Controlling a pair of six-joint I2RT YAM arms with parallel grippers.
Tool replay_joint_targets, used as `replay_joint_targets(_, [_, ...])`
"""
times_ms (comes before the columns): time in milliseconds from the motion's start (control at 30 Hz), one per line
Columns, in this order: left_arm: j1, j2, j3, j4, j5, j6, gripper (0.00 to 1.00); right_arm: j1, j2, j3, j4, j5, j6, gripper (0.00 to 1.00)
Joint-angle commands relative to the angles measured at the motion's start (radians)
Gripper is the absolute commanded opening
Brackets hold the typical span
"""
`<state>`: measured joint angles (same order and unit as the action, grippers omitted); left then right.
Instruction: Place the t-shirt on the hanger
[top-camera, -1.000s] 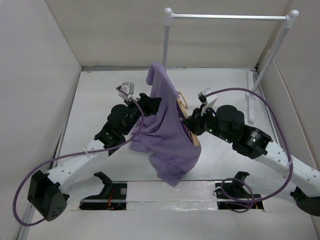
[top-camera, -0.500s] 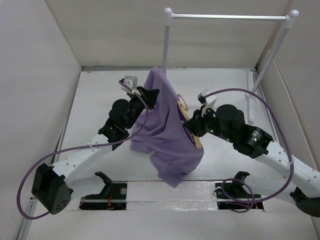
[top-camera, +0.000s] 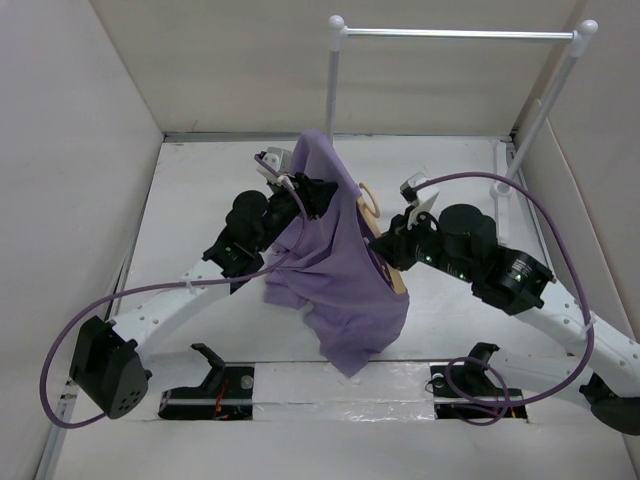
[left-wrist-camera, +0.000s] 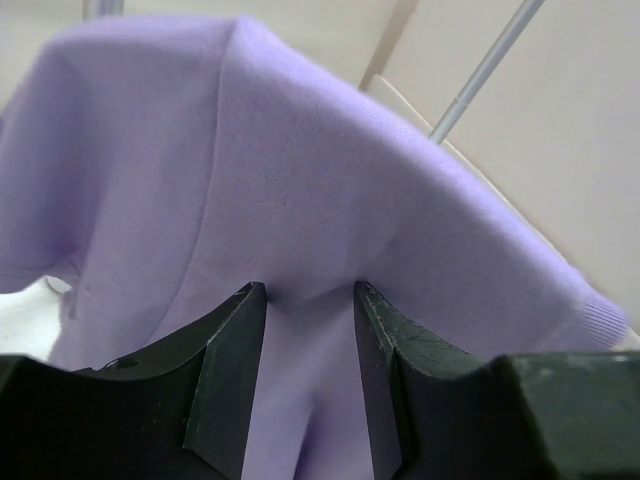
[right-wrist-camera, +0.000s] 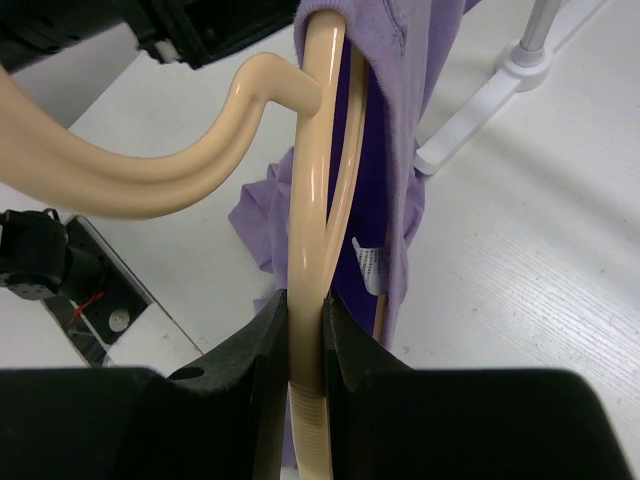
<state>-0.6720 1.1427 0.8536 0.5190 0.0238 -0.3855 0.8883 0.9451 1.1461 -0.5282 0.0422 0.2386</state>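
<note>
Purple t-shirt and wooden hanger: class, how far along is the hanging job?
Done: the purple t-shirt drapes over the pale beige wooden hanger, hook outside the collar. In hand: right gripper clamps the hanger, left gripper is partly open at the fabric. Left: probably settling both shoulders evenly.

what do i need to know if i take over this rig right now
Left gripper: partly open at the shirt, not holding it.
Right gripper: shut on one arm of the hanger, near its ribbed end.
Done: the far hanger arm runs into an opening of the shirt, and the cloth drapes over it. The hook is outside the cloth.
Left: the gripped arm is bare, so the shirt likely needs working over it, then settling evenly.
</note>
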Motion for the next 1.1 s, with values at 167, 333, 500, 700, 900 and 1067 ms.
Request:
replay_joint_targets(167, [0.005,0.052,0.085,0.019,0.015,0.048,0.25,-0.008,-0.028,0.078,0.05,-0.065,-0.01,0.0])
replay_joint_targets(333, [0.005,0.035,0.073,0.062,-0.002,0.039,0.0,-0.017,-0.032,0.067,0.043,-0.065,-0.007,0.0])
replay_joint_targets(500, [0.005,-0.03,0.03,0.081,-0.109,0.025,0.0,-0.035,-0.038,0.052,0.031,-0.071,-0.005,0.0])
replay_joint_targets(700, [0.035,-0.072,0.015,0.033,-0.105,-0.001,0.0,-0.088,-0.032,0.032,0.005,-0.097,-0.005,0.0])
replay_joint_targets(900, [-0.162,-0.055,0.021,-0.01,0.134,0.105,0.07,-0.146,0.0,0.073,0.013,-0.123,-0.018,0.0])
replay_joint_targets(1067, [-0.27,0.006,0.076,-0.088,-0.013,0.18,0.38,-0.155,0.029,0.073,0.033,-0.143,-0.018,0.0])
